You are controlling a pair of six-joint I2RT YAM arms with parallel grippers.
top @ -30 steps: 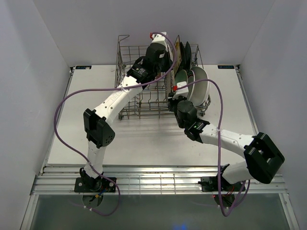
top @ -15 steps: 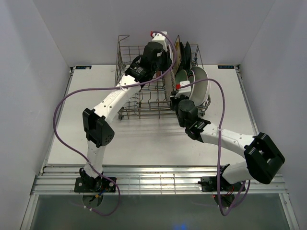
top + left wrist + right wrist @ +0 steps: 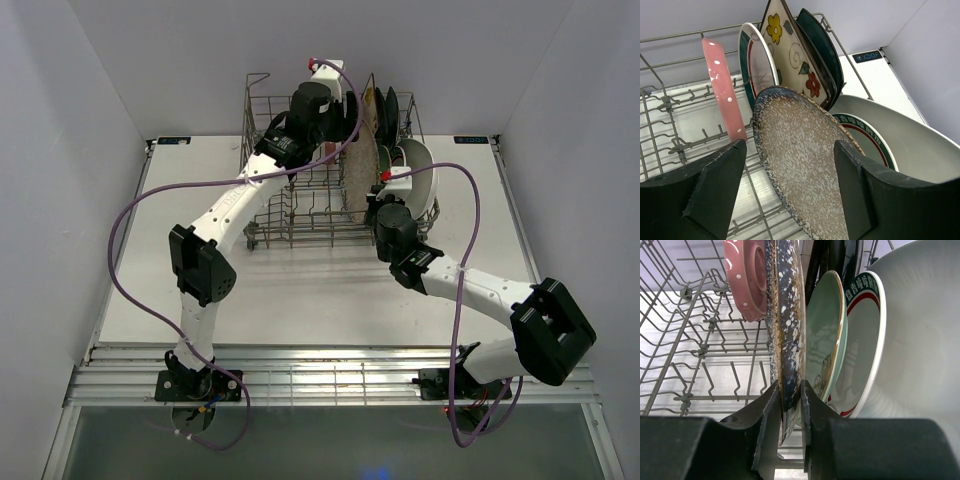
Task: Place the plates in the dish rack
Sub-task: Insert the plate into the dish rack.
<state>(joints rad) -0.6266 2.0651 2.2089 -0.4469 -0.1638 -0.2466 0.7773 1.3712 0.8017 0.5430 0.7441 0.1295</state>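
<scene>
The bare table [image 3: 300, 290] lies nearest, and the right arm reaches across it to the near right corner of the dish rack [image 3: 262, 135]. There the right gripper [image 3: 788, 390] is clamped on the near rim of the speckled plate [image 3: 787, 330], one finger on each face. The plate stands on edge inside the rack, right of its middle.

Just left of it stands a pink plate [image 3: 747, 280], also on edge. To its right a pale green plate [image 3: 822, 340], a white plate with a green and red rim [image 3: 865, 340] and a big white oval dish [image 3: 920, 340] lean one behind another. The right fingers hide the speckled plate's lower edge, so I cannot tell whether it sits between tines.

Farther back stand a teal-rimmed white plate [image 3: 757, 57], a cream floral square plate [image 3: 790, 55] and a dark teal one [image 3: 822, 50]. Thin dark edges behind them are hard to tell apart.

The left gripper [image 3: 789, 145] hangs over the far end, its fingers spread wide to the left of the speckled plate's upper rim and clear of it. From above, the left arm covers part of the rack's middle.
</scene>
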